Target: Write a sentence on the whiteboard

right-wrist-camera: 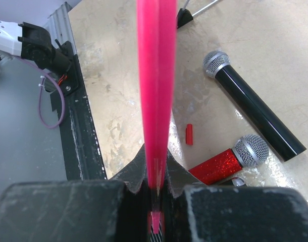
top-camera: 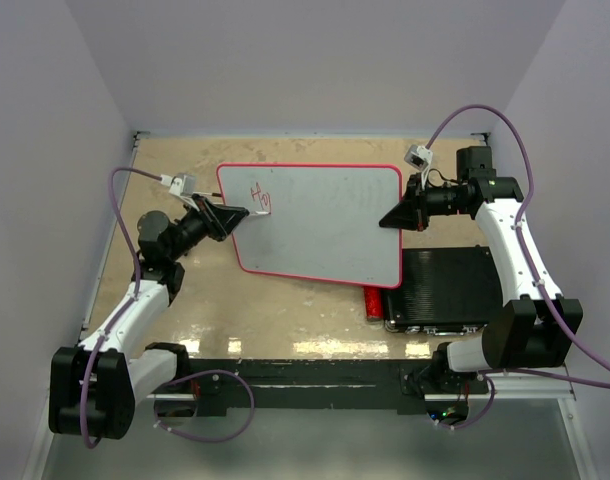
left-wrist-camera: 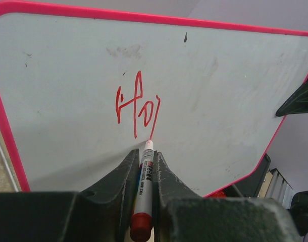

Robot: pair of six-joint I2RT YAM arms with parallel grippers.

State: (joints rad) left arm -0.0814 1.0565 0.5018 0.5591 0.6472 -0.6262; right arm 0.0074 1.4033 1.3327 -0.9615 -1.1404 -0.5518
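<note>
The whiteboard (top-camera: pixel 325 225), white with a red frame, is held tilted above the table. My left gripper (top-camera: pixel 247 213) is shut on a red marker (left-wrist-camera: pixel 144 186) whose tip touches the board (left-wrist-camera: pixel 219 85) just below the red lettering (left-wrist-camera: pixel 136 106). The sentence (top-camera: pixel 261 197) stands as a few red strokes near the board's left edge. My right gripper (top-camera: pixel 387 219) is shut on the board's right edge; in the right wrist view that red frame edge (right-wrist-camera: pixel 156 75) runs up from between the jaws.
A black ribbed case (top-camera: pixel 450 290) lies under the board's right corner. On the table beneath are a black microphone (right-wrist-camera: pixel 252 108), a red glitter microphone (right-wrist-camera: pixel 229 161) and a small red cap (right-wrist-camera: pixel 189 134). The table's black front rail (right-wrist-camera: pixel 78 116) runs along the near edge.
</note>
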